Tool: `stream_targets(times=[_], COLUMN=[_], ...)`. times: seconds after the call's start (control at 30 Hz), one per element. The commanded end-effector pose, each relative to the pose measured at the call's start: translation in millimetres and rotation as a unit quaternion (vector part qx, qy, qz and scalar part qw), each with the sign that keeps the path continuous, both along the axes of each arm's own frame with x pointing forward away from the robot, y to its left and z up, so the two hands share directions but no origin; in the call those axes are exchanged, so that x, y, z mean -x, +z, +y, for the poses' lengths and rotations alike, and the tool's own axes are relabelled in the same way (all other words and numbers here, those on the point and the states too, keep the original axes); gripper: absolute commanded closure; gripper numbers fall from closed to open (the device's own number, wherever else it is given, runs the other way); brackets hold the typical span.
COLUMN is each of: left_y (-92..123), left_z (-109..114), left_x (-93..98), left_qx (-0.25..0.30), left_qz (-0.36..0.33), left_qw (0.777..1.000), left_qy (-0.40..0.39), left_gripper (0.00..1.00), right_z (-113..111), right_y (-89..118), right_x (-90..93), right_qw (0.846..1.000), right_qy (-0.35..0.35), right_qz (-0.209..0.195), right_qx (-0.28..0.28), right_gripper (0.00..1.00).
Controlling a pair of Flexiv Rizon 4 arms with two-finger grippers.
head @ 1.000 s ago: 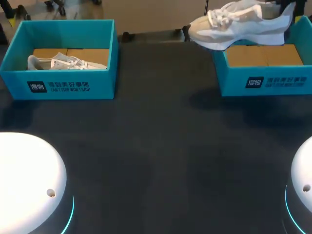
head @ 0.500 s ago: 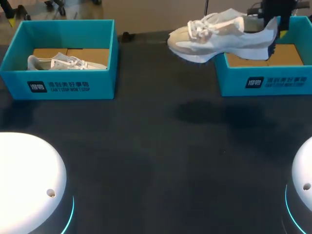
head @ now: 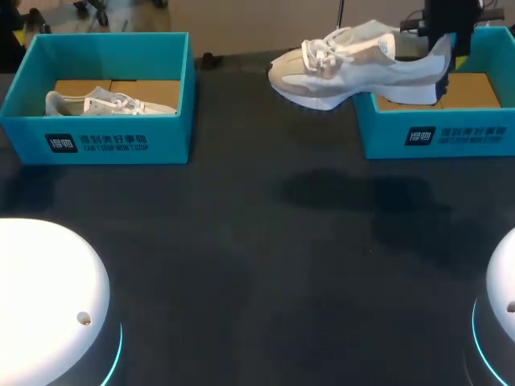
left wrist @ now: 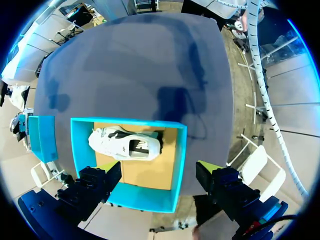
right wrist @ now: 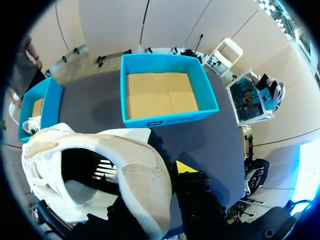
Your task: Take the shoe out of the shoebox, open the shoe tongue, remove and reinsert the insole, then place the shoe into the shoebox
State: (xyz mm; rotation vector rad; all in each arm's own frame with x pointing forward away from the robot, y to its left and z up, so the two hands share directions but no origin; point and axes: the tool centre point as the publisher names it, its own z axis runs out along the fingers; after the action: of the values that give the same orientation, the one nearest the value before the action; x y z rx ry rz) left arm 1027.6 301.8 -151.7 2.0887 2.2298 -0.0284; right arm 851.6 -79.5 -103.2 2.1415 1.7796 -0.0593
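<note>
Nearest are the two round white bases of the arms, the left base (head: 40,297) and the right base (head: 503,301), at the near corners of the dark desk (head: 241,265). Further on, in the middle of the desk, lies a soft shadow (head: 354,193).

Behind it stand two blue boxes, well apart, both without a lid. In the left shoebox (head: 32,80) a second shoe (head: 105,103), white and grey, lies on the cardboard floor close to the near wall. The left wrist view looks straight down into this box. The left pincer (left wrist: 157,169) hangs above it with its two fingers spread wide, one over each side of the box, and they touch nothing.

The right shoebox (head: 438,133) shows only its brown cardboard floor inside. The shoe (head: 354,68), white and beige with white laces, is in the air and touches neither the box nor the desk. Its sole faces down. Its heel is over the left part of the right shoebox, and its toe reaches out past the left wall of the box, over the desk, pointing towards the left shoebox.

The right pincer (right wrist: 152,180) holds the shoe at the heel. In the right wrist view the back rim of the heel stands between the fingers, and one yellow fingertip (right wrist: 185,167) presses on its outer side, while the other finger is hidden by the shoe. Ahead of the pincer the right shoebox is seen from above.
</note>
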Motion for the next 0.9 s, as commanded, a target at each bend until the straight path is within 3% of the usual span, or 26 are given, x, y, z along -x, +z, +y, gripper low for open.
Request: stream_targets(times=[0.03, 0.37, 0.9], left_y=[0.4, 0.4, 0.4], left_z=[0.0, 0.0, 0.0], left_x=[1.5, 1.5, 1.5], left_qx=[-0.002, -0.002, -0.002], left_qz=[-0.001, -0.001, -0.001], left_qw=[1.0, 1.0, 1.0], left_qy=[0.0, 0.0, 0.0], left_gripper=[0.0, 0.0, 0.0], right_z=[-0.1, 4.6, 91.8], right_y=[1.5, 1.7, -4.5], right_x=[0.0, 3.7, 95.2], right_qw=[1.0, 1.0, 0.998], right_qy=[0.0, 0.006, 0.064], right_qz=[0.0, 0.0, 0.0], right_qx=[-0.001, 0.001, 0.018], right_gripper=[1.0, 1.0, 1.0])
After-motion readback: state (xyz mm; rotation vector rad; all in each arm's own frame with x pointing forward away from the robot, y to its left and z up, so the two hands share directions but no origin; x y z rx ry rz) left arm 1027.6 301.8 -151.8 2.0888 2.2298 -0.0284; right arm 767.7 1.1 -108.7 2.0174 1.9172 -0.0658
